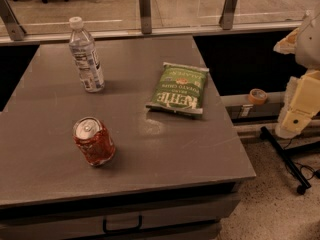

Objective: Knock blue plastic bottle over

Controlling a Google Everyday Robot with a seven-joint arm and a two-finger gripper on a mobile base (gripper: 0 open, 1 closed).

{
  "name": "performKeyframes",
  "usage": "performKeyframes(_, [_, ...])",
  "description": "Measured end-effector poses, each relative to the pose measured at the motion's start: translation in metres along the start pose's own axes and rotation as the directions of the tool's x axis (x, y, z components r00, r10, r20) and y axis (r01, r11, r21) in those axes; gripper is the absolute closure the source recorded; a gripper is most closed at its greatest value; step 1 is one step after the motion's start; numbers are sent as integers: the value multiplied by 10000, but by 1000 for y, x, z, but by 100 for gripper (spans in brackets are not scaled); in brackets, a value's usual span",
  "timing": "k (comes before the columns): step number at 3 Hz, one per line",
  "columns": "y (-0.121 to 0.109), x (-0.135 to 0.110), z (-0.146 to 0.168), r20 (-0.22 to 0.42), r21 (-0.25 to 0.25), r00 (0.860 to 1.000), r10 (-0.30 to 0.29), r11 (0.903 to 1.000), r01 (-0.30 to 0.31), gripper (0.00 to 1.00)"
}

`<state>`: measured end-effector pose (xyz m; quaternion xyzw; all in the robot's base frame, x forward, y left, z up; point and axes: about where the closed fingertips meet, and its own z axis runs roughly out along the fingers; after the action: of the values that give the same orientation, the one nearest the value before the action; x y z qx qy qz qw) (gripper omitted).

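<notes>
The blue plastic bottle [86, 55] is clear and ribbed, with a white cap and a white-and-bluish label. It stands upright at the far left of the grey table [150, 149]. My gripper [290, 43] is at the right edge of the view, on the cream-coloured arm [300, 101]. It is off the table and far to the right of the bottle, touching nothing.
A red soda can [94, 141] stands near the table's front left. A green chip bag [180, 89] lies flat right of centre. A glass railing [145, 6] runs behind the table. A tape roll [257, 96] and a black stand [285, 156] are on the right.
</notes>
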<state>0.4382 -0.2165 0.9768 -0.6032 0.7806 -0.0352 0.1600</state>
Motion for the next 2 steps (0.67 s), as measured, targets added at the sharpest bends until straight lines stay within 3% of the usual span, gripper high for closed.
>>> performKeyframes(1, [0, 0, 0, 1, 2, 10000, 0, 10000, 0, 0])
performKeyframes(2, [-2, -25, 10, 1003, -237, 9949, -123, 9996, 148, 0])
